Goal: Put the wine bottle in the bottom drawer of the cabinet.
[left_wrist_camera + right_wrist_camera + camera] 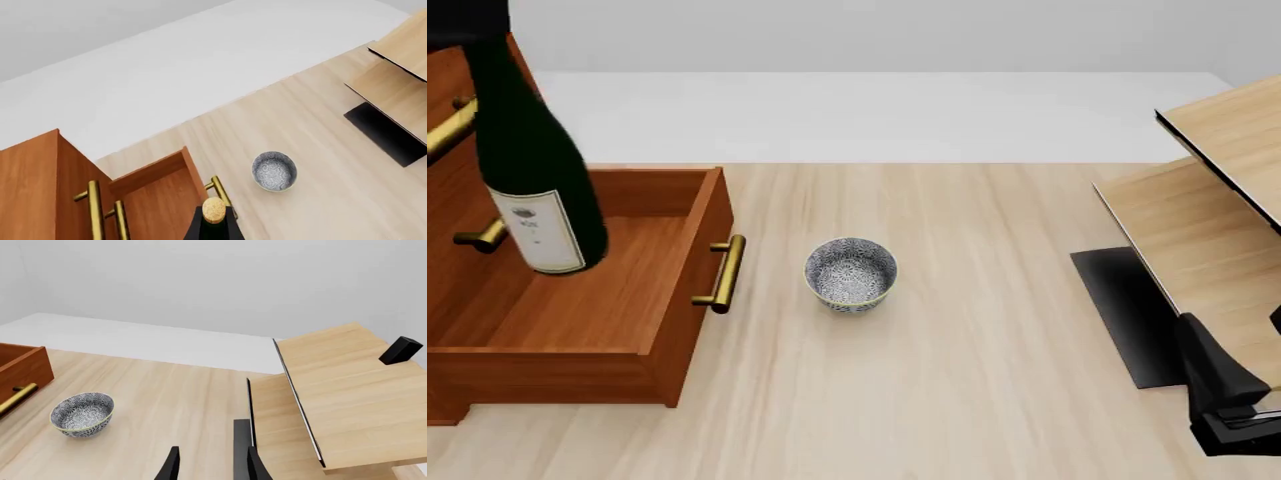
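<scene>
1. Left wrist view: the wine bottle (213, 220) is seen cork-end on, above the bottom drawer (157, 200). As smooth rigid glass it is judged heavy, slippery and fragile; the neck is the natural hold. The left hand's fingers are closed around the neck.
2. Front view: the bottle hangs upright over the open drawer at the bench's left edge; the speckled bowl (850, 273) stands near.
3. Right wrist view: the right hand (212, 466) is spread, empty, above the bench (180, 400).

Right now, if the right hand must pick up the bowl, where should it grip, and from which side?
Likely the rim of the bowl, on its right side, coming from above. It stands upright and open, so one finger can go inside the thin wall and one outside. The right hand is open.
</scene>
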`<action>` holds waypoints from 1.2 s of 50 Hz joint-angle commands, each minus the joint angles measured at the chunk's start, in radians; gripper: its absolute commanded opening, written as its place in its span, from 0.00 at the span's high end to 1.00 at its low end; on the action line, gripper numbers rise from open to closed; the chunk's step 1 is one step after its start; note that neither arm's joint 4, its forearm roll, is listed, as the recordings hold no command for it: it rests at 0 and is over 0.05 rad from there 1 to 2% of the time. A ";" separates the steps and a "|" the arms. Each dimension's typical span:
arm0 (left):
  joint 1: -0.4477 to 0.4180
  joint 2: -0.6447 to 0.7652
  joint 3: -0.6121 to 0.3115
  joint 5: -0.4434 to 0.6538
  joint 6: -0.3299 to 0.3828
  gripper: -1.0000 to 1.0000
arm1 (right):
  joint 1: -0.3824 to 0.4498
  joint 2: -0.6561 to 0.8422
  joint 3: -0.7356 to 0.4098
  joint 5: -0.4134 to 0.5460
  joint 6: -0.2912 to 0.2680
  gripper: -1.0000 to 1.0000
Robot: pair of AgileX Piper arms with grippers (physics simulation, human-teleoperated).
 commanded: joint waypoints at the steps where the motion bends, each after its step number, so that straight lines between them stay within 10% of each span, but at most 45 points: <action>1: 0.040 0.087 -0.005 0.011 -0.010 1.00 | 0.000 -0.002 0.000 0.002 -0.004 0.00; 60: 0.194 0.292 0.158 -0.197 -0.054 1.00 | -0.010 0.015 0.000 -0.010 0.005 0.00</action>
